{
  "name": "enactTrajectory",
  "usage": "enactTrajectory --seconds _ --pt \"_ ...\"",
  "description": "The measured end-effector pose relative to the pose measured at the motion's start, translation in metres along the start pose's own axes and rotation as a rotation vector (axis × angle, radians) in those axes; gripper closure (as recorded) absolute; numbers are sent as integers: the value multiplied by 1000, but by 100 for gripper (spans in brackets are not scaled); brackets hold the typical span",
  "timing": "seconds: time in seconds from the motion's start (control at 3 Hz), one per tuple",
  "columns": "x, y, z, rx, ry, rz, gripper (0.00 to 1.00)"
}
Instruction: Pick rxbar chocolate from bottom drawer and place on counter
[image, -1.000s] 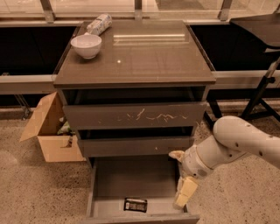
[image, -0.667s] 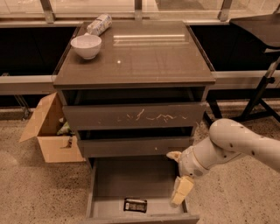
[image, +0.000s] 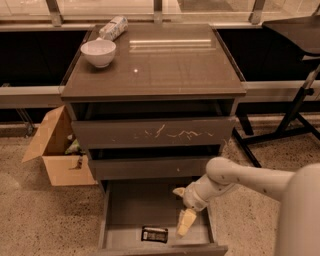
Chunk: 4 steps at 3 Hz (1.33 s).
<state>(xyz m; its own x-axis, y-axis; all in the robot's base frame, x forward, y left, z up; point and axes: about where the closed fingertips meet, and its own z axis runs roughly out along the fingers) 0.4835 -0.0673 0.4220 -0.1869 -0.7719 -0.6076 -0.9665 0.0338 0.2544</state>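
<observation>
The rxbar chocolate (image: 154, 234), a small black wrapper with pale lettering, lies flat on the floor of the open bottom drawer (image: 132, 210), near its front edge. My gripper (image: 183, 214) hangs inside the drawer just right of the bar, apart from it, with one pale finger (image: 185, 222) pointing down and one up near the drawer above. It holds nothing. The counter (image: 170, 60) is the glossy dark top of the cabinet above.
A white bowl (image: 98, 52) and a whitish packet (image: 113, 28) sit at the counter's back left. The scratched drawer front (image: 152, 133) is above. An open cardboard box (image: 57, 150) stands on the floor at left. A black table with metal legs (image: 295, 70) is at right.
My arm and gripper have moved left, further into the bottom drawer and closer to the bar. The bar has not moved.
</observation>
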Motion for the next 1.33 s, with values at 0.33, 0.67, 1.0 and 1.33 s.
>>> enactTrajectory --seconds 0.33,0.67,1.0,1.33 --pt "9 -23 52 -41 13 -13 0" --pt "19 -48 111 -46 40 -19 0" --pt "19 -48 111 -46 40 -20 0" --pt "33 -70 129 -2 40 -40 0"
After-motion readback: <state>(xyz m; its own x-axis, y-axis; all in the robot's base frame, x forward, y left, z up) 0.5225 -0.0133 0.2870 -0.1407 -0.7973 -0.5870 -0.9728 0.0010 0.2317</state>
